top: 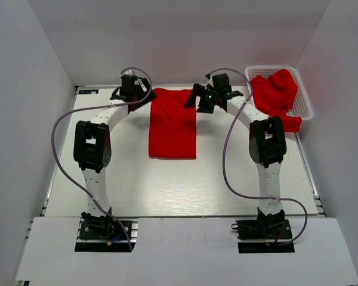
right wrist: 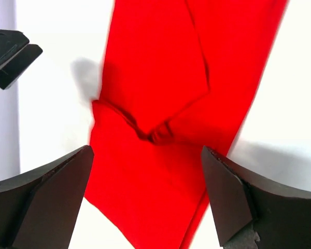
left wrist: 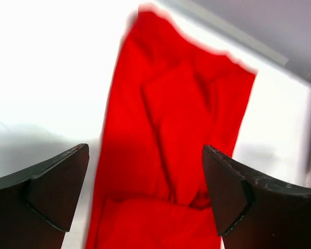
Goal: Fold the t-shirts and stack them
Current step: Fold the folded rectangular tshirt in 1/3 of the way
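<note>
Bench (top: 167, 185): white.
Folded t-shirt (top: 173, 128): red, flat, mid-bench towards the far edge.
Left gripper (top: 137, 98): released, fingers spread, at the shirt's far left corner.
Right gripper (top: 198, 98): released, at its far right corner.
Basket (top: 304, 104): far right, crumpled t-shirts (top: 274, 89) inside.

Folded t-shirt (top: 172, 128): its far corners, at 11 and 1 o'clock, slip under the left gripper (top: 140, 95) and right gripper (top: 201, 100). In the left wrist view its outline smears and runs off at 6 o'clock. The red heap (top: 275, 89) hides most of the basket (top: 306, 107), and there's no telling how many shirts are in it.
</note>
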